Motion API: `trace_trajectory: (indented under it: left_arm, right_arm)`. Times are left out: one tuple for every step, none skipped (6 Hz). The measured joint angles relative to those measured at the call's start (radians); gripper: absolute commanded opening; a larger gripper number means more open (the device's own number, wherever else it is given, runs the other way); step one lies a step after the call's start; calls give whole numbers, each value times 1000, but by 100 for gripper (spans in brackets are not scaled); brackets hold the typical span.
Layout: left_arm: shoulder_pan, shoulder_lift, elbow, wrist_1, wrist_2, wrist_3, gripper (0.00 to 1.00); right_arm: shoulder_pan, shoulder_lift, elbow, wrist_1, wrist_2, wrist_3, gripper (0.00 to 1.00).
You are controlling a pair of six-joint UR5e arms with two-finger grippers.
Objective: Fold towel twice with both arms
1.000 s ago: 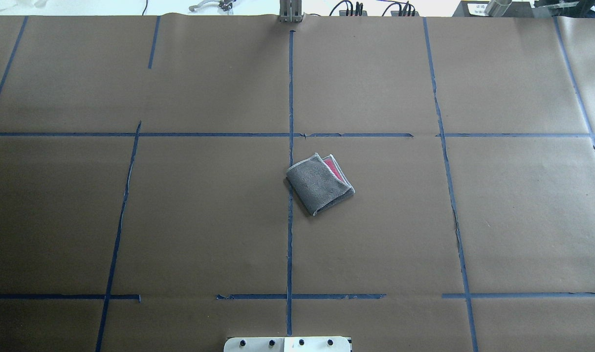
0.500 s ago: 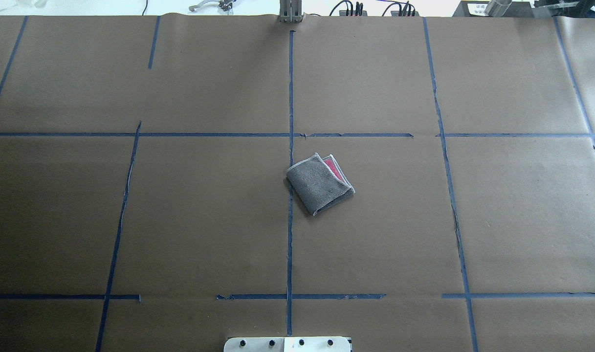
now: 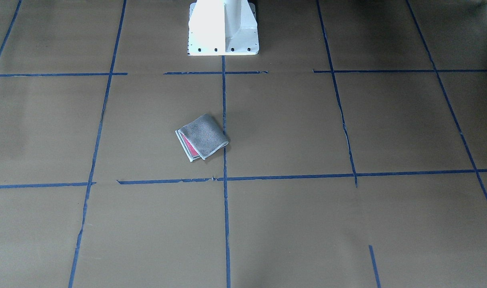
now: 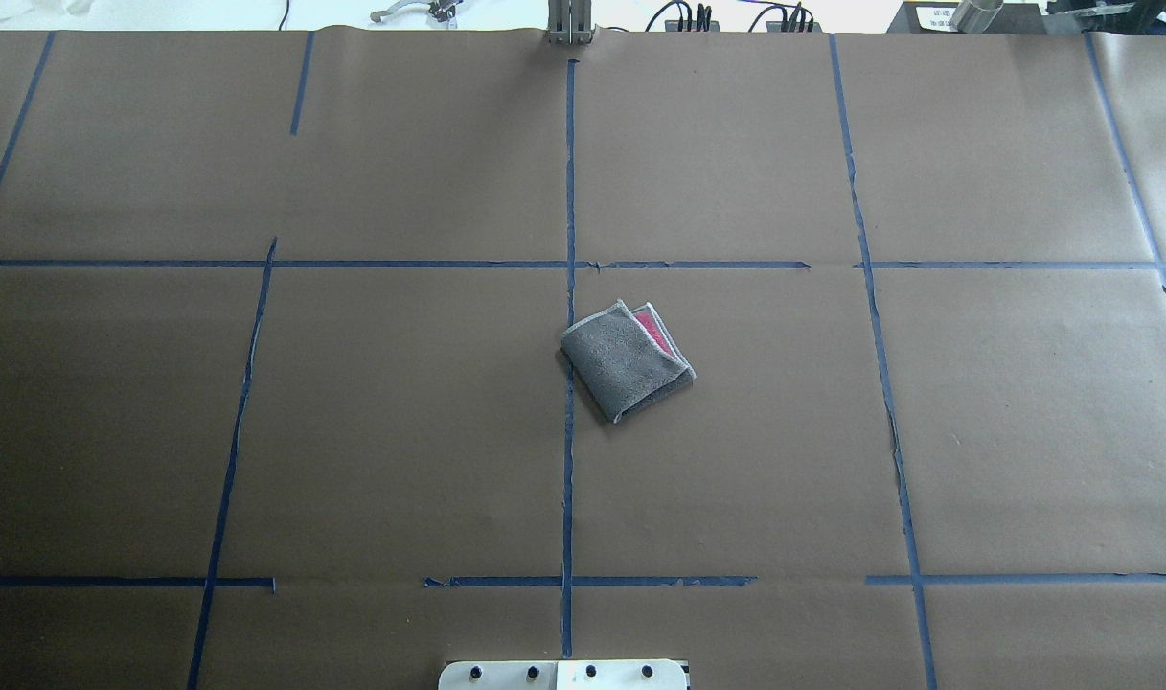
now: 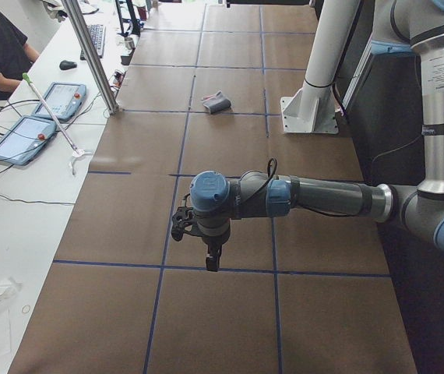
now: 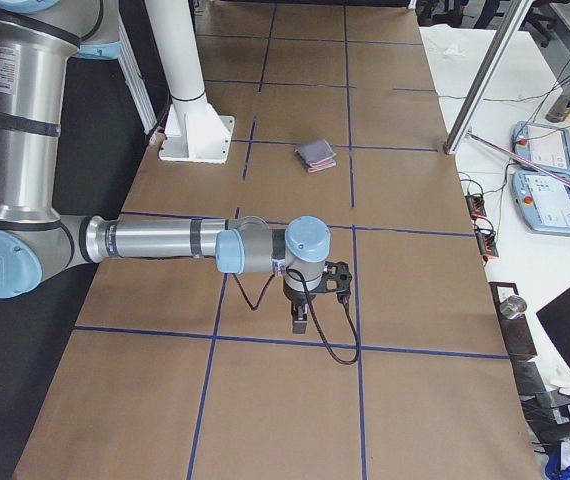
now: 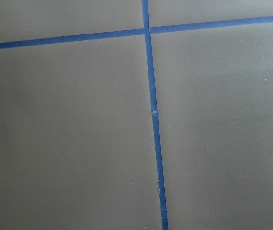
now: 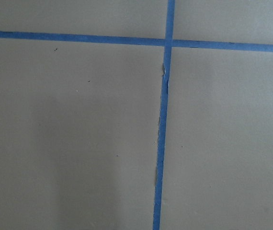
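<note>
Towel folded, grey outside, pink edge showing, flat on counter. Left fingers and right fingers well apart from it, seemingly pointing down; open or closed, cannot tell.

Robot lab: tape-gridded table, teach pendants

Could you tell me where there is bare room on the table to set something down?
Bare paper lies all around the towel, crossed by the tape lines. The white base crowds the near edge; the left arm and right arm hang over both ends.
</note>
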Motion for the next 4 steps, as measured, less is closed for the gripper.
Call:
trace_trajectory:
  left_arm:
    - [0, 0, 1, 1, 1, 1, 100]
    - [1, 1, 6, 3, 4, 3, 100]
    - [1, 3, 11, 8, 5, 4, 100]
    - [1, 6, 9, 13, 3, 3, 100]
  right_arm:
    - [21, 2, 21, -30, 3, -1, 100]
    - [29, 5, 37, -50, 3, -1, 100]
    - [31, 6, 41, -65, 0, -2, 100]
    - [32, 2, 42, -70, -3, -4, 100]
